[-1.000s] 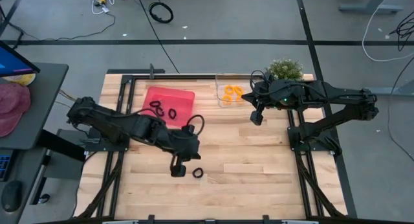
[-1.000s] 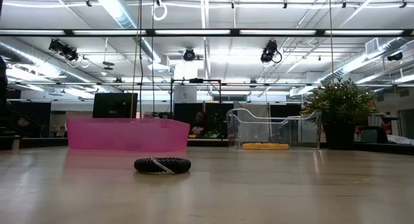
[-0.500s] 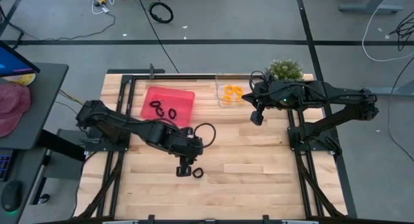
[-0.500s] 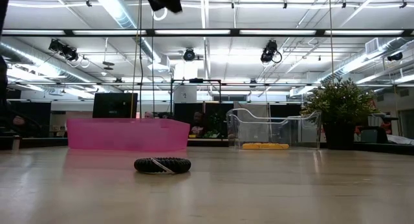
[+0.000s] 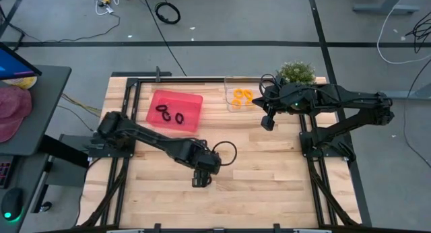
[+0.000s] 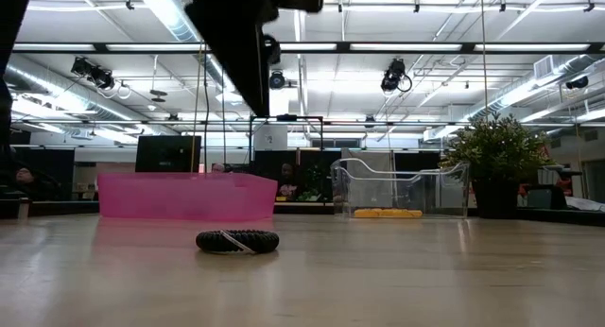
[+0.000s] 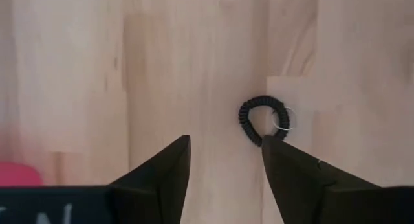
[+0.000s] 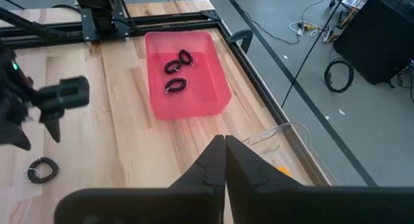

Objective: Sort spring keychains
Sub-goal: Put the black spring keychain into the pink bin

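Note:
One black spring keychain with a metal ring lies flat on the wooden table; the low view shows the keychain alone on the boards. My left gripper hangs open just above it, pointing steeply down, with the keychain just beyond the fingertips. The high view hides it under the left gripper. Three black keychains lie in the pink tray. Orange keychains lie in the clear container. My right gripper waits shut, high beside that container.
A potted plant stands at the table's far right, to the right of the clear container. Open wood stretches around the loose keychain and between the arms. A black metal frame runs along the table's edges. A large black cable coil lies on the floor beyond.
My left gripper has come down toward the table and a little toward its right edge, ending over the loose black keychain. It has tipped to point more steeply down, and its fingers have opened. The keychain has stayed where it was.

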Robot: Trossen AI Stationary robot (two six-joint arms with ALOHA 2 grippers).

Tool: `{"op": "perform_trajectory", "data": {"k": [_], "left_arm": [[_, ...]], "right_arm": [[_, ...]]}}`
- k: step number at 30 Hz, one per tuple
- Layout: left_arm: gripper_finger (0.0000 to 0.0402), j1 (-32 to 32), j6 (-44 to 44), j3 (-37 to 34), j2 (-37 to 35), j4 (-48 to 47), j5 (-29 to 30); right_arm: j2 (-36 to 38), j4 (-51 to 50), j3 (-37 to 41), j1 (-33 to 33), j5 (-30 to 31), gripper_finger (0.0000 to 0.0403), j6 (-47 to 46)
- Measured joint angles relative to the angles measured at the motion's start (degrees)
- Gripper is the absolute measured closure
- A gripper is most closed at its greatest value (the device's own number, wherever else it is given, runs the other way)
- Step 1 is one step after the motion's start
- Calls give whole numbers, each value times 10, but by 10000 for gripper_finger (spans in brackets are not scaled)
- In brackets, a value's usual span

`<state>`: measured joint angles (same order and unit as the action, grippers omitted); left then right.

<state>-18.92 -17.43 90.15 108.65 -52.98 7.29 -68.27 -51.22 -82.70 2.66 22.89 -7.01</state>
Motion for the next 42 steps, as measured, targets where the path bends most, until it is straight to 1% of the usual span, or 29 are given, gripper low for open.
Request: {"op": "perform_trajectory", "data": {"k": [9, 14, 19, 25, 30, 32, 35, 38, 42], "left_arm": [[204, -6, -15, 0, 49, 12, -2], [204, -6, -17, 0, 70, 41, -30], [204, -10, -33, 0, 94, 38, -20], [204, -10, -34, -6, 103, 45, -18], [204, -10, -34, -6, 103, 56, 5], [204, -10, -33, -6, 103, 60, 6], [204, -10, -32, -6, 114, 64, 2], [204, -12, -41, -6, 130, 72, -20], [205, -17, -56, -6, 141, 65, -24]], "right_arm": [[0, 0, 0, 0, 0, 395, 0], [0, 0, 0, 0, 0, 395, 0], [0, 0, 0, 0, -1, 395, 0], [0, 0, 0, 0, -15, 395, 0], [0, 1, 0, 0, -15, 395, 0], [0, 1, 0, 0, -15, 395, 0], [0, 1, 0, 0, -15, 395, 0], [0, 1, 0, 0, -14, 395, 0], [0, -1, 0, 0, -14, 395, 0]]}}
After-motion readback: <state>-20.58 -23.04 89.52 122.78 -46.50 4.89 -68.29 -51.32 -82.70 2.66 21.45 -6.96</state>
